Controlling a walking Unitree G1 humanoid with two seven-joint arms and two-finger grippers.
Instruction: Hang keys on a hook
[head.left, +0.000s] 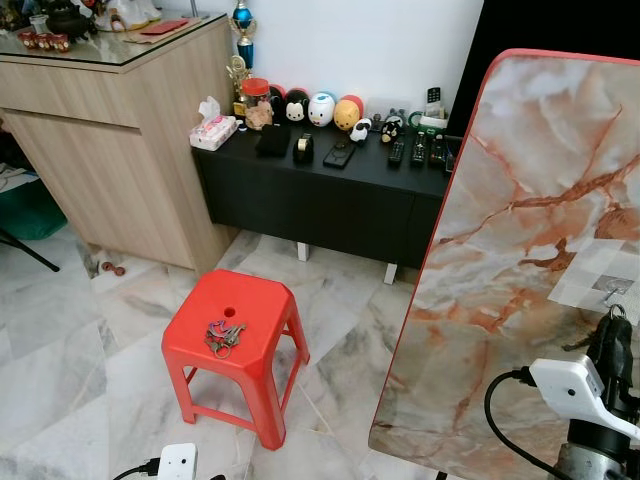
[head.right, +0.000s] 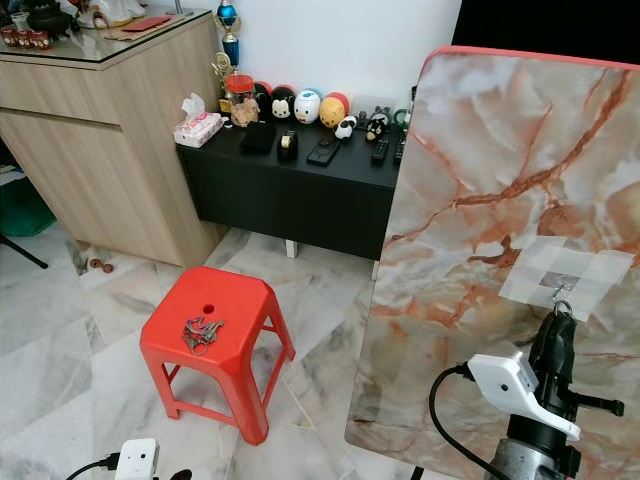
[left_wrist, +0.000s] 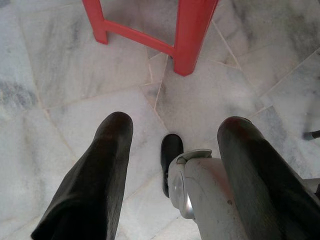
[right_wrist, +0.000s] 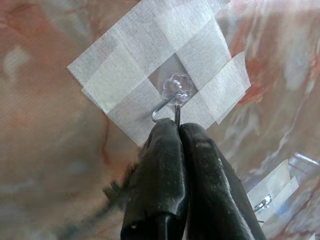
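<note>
A bunch of keys (head.left: 223, 337) lies on top of a red plastic stool (head.left: 250, 305) standing on the marble floor. To the right leans a marble-patterned board (head.right: 480, 200) with a clear hook (right_wrist: 175, 90) taped onto it. My right gripper (right_wrist: 177, 125) is raised to that hook, its fingers (right_wrist: 160, 150) pressed shut on a thin metal key ring (head.right: 563, 304) that reaches up to the hook. My left gripper (left_wrist: 177, 122) hangs low over the floor near a stool leg (left_wrist: 192, 35), fingers apart and holding nothing.
A low black cabinet (head.left: 330, 195) with toys and remotes stands against the back wall, beside a wooden counter (head.left: 100, 130). A white camera with a cable is mounted on my left arm. Lower on the board, more tape holds a second hook (right_wrist: 263, 202).
</note>
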